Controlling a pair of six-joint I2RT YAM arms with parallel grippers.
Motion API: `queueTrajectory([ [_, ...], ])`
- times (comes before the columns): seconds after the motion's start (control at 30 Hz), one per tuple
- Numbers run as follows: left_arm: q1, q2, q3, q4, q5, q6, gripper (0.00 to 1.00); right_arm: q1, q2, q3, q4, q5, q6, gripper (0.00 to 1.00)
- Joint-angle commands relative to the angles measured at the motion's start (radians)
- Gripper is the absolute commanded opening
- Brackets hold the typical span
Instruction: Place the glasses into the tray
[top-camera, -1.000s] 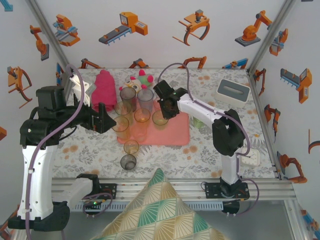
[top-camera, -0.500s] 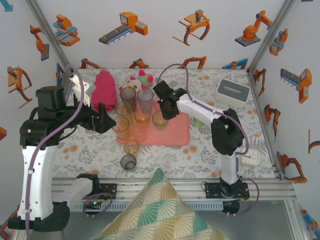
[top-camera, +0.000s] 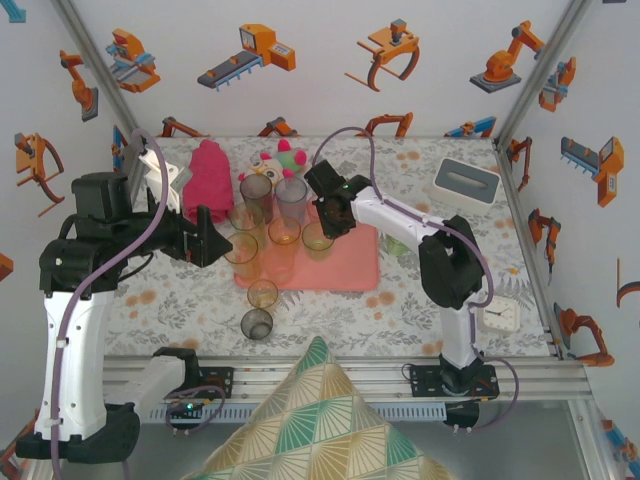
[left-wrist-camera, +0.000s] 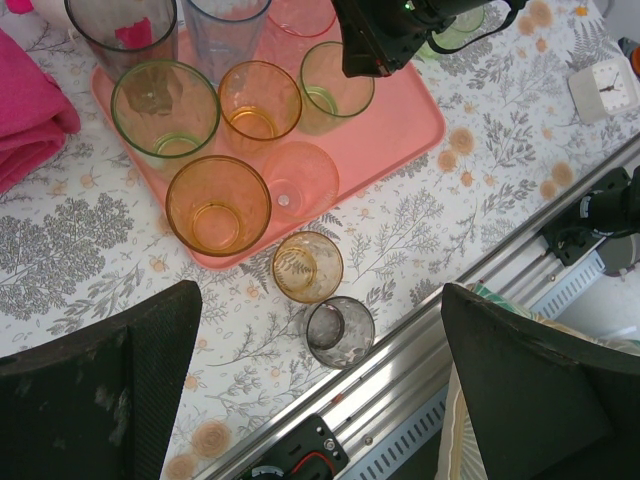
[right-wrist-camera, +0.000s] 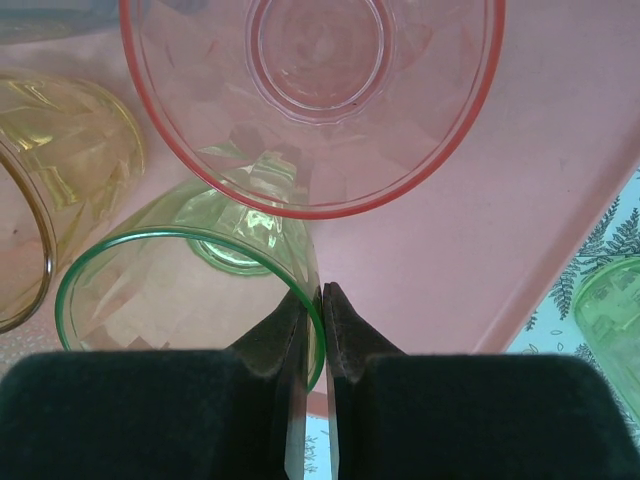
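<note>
Your right tool (right-wrist-camera: 322, 325) is pinched together on the wall of the green glass (right-wrist-camera: 190, 290), one finger inside the rim and one outside. That glass sits within the tray (right-wrist-camera: 450, 230), just beside the pink glass (right-wrist-camera: 310, 100). Whether its base is fully down you cannot tell from here.

Judge these tumblers as light, thin-walled and stiff, with faceted sides and a smooth, glossy, probably slippery skin. A rim pinch like this one suits them. Squeeze gently, since the wall may flex or crack, and a jolt could knock the crowded neighbours.

Your left tool (top-camera: 207, 240) hangs with its fingers wide apart and holds nothing.

The tray is flat, salmon-pink and matte, with a low rim and rounded corners. Short of its near edge, a short amber glass (left-wrist-camera: 307, 266) and a grey glass (left-wrist-camera: 340, 331) stand upright on the floral-patterned surface (left-wrist-camera: 420, 230), nearly touching.
</note>
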Motion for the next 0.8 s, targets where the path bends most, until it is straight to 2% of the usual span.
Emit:
queueTrajectory([
  [0.0,0.004,-0.011,0.025,-0.009,0.015,0.006,0.97,-0.002,0.015,0.032,0.004,-0.003,0.003,0.14],
  [0.47,0.004,-0.005,0.030,-0.009,0.019,0.006,0.97,-0.003,0.021,0.037,-0.002,-0.009,0.002,0.19],
  [0.77,0.003,-0.011,0.027,-0.009,0.018,0.006,0.97,-0.002,0.017,0.038,-0.008,-0.011,0.002,0.26],
])
